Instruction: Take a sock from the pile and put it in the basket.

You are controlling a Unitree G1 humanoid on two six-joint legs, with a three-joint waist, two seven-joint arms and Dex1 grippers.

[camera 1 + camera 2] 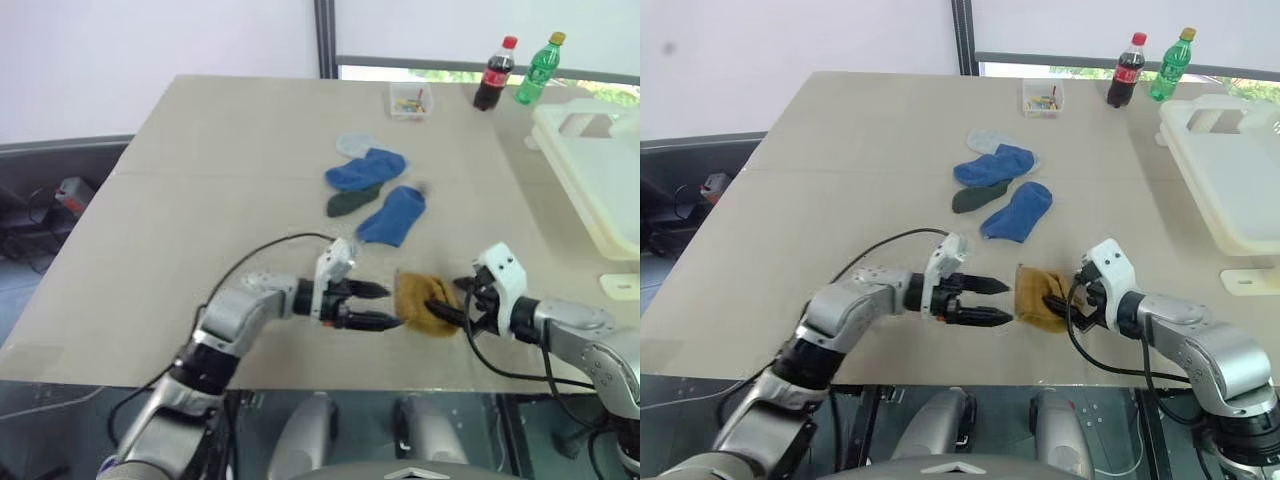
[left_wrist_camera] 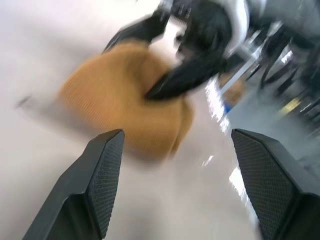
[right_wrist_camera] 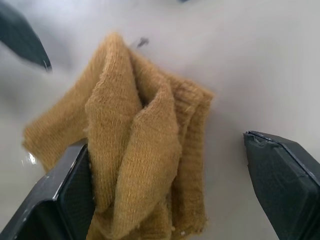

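Note:
A crumpled mustard-yellow sock [image 1: 423,301] lies on the table near the front edge, apart from the pile. My left gripper [image 1: 392,306] points at it from the left, open, its fingertips [image 2: 111,150] just short of the sock [image 2: 115,100]. My right gripper [image 3: 167,145] comes from the right, open wide, with the sock [image 3: 135,150] on the table between its fingers and one finger [image 2: 190,75] lying against it. The pile [image 1: 368,170] sits mid-table: blue socks, a dark green one [image 1: 350,203] and a pale one [image 1: 355,145]. The cream-white basket [image 1: 600,170] stands at the right edge.
A small clear box [image 1: 410,100], a cola bottle [image 1: 494,75] and a green bottle [image 1: 540,68] stand at the far side of the table. A small white object [image 1: 620,286] lies near the basket. The table's front edge runs just below both grippers.

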